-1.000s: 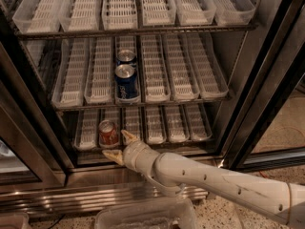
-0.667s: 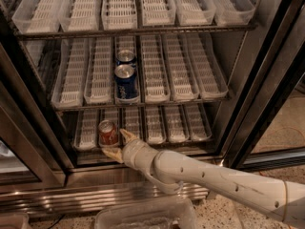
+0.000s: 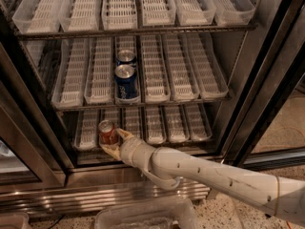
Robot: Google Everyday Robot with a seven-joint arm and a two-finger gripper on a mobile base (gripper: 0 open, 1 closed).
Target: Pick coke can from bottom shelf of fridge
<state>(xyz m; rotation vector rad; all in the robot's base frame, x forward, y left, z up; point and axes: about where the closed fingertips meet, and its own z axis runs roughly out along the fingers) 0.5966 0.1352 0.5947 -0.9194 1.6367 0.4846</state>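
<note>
Red-brown metal coke can, silver-topped, sits unmoved at the front of the dark wire bottom shelf of the stainless-steel fridge, pale two-finger hand still closing around it, lift not begun.

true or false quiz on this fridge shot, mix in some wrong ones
1. The coke can stands upright on the bottom shelf. True.
2. The gripper is up at the top rack. False: it is down at the coke can, on the bottom shelf.
3. Two blue cans sit on the middle shelf. True.
4. The blue cans are in separate lanes. False: they share one lane, one behind the other.
</note>
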